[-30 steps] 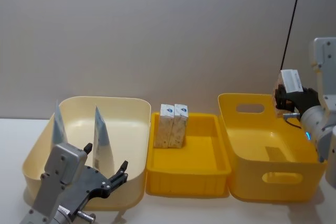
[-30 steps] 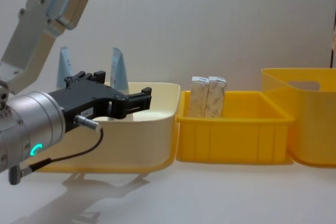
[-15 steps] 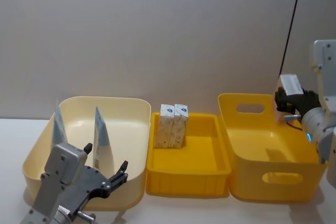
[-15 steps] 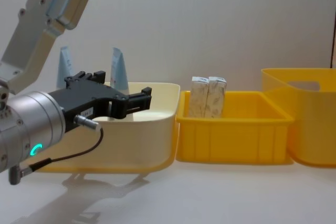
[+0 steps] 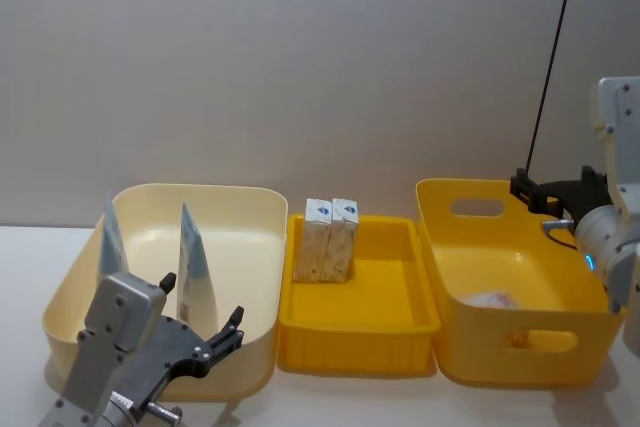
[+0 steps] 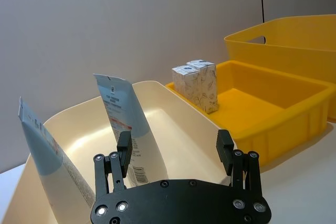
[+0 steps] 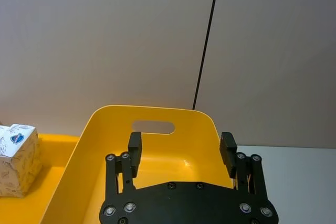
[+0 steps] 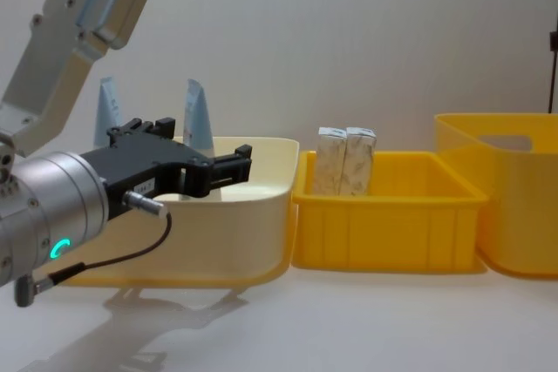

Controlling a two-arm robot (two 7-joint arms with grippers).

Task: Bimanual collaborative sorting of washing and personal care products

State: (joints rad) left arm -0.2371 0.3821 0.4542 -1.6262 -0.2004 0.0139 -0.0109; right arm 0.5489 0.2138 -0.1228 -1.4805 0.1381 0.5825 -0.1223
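The right gripper (image 7: 181, 140) hangs open and empty over the back of the big yellow bin (image 5: 470, 357). A pale carton (image 5: 492, 300) lies on that bin's floor, and in the chest view the bin's wall hides it. Two beige cartons (image 5: 328, 239) stand in the middle tray (image 5: 360, 329). The left gripper (image 6: 174, 140) is open, with two tubes (image 6: 126, 119) just ahead in the cream bin (image 5: 200, 189).

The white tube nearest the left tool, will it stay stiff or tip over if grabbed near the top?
It probably flexes: the tube narrows to a flat crimped end, suggesting soft walls. It stands tilted in the cream bin, so a nudge would likely topple it.
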